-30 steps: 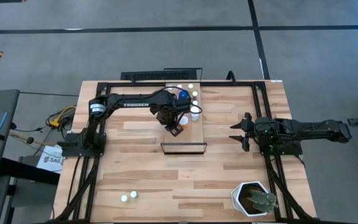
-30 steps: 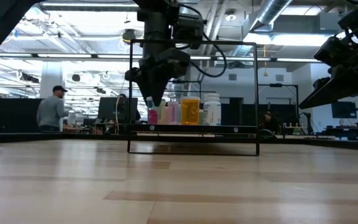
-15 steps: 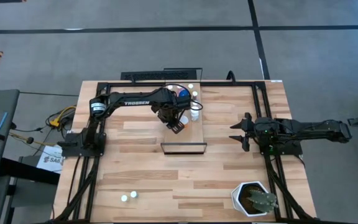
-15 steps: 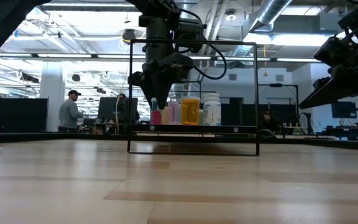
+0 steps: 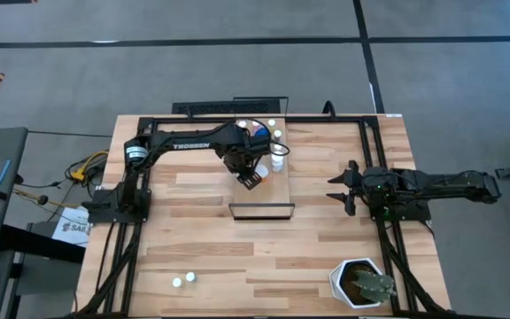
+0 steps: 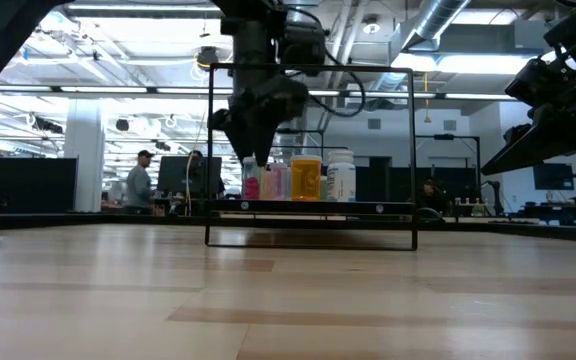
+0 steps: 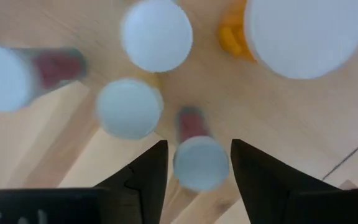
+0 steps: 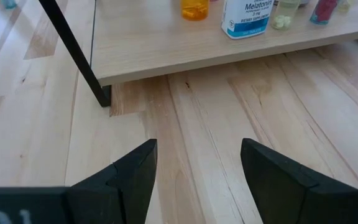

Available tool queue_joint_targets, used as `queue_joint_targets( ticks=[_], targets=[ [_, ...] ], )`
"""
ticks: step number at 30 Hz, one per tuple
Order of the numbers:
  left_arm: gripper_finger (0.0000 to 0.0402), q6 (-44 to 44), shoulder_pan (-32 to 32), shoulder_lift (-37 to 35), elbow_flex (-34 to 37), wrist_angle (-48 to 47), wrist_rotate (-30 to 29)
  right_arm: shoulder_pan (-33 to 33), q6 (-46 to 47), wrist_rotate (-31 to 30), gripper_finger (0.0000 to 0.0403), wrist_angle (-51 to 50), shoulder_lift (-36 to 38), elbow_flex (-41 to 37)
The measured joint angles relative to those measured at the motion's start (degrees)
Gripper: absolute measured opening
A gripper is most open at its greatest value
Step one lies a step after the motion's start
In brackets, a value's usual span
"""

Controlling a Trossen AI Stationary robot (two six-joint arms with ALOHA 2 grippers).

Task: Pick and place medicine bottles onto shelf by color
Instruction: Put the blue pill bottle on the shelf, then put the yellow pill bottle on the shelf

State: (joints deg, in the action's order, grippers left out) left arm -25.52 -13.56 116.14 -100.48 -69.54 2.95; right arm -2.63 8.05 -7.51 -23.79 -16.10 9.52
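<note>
over the light-wood shelf [image 5: 277,190], left gripper [image 7: 194,163] points down, fingers parted around a round white-capped pink bottle [image 7: 199,158]; right gripper [image 8: 194,177] waits wide open right of it.

Two dark, six-jointed arms on black frame mounts. The left arm [image 5: 193,144] bears white lettering. Black cables loop beside its wrist.

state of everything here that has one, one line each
left gripper: open, fingers either side of a pink bottle standing on the shelf
right gripper: open, empty, waiting over the table beside the shelf
Melatonin bottle: upright, capped, on the shelf
two bottles: loose on the table's near-left part
</note>
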Motion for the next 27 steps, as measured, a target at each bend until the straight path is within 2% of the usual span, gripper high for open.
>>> queue_joint_targets(
  ticks=[8,14,17,22,27],
  targets=[
    [0.0163,1.1,1.2,-5.4,-1.0,-3.2,-5.5,0.0,0.0,0.0,0.0255,0.0,0.0,0.0],
    [0.0163,0.8,4.6,-9.9,-1.0,-9.1,-13.4,0.0,0.0,0.0,0.0255,0.0,0.0,0.0],
    [0.0163,-2.6,6.4,-12.2,0.7,-12.3,-15.6,0.0,0.0,0.0,0.0255,0.0,0.0,0.0],
    [0.0163,-11.1,9.2,-19.6,8.9,-15.1,-15.2,0.0,0.0,0.0,0.0255,0.0,0.0,0.0],
    [0.0163,-24.3,13.2,-32.3,23.9,-12.1,-10.7,0.0,0.0,0.0,0.0255,0.0,0.0,0.0]
  ],
)
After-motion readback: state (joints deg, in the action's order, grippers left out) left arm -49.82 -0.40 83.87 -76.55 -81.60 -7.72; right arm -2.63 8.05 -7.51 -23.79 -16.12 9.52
